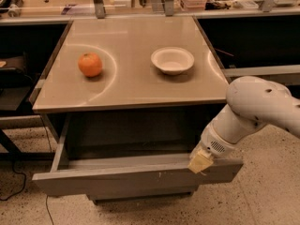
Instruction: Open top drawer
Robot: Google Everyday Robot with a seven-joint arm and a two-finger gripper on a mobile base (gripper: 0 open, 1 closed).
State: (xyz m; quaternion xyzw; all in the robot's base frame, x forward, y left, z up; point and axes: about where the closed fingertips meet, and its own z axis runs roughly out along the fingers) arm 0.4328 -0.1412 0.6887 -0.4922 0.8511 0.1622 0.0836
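The top drawer stands pulled out beneath the counter, its grey inside exposed. The gripper rests on the drawer front's upper edge, right of centre; whether it is clamped there cannot be told. Bare floor lies in front.

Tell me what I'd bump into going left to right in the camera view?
The orange, then the bowl, then the claw, down at the front rim of the top drawer.
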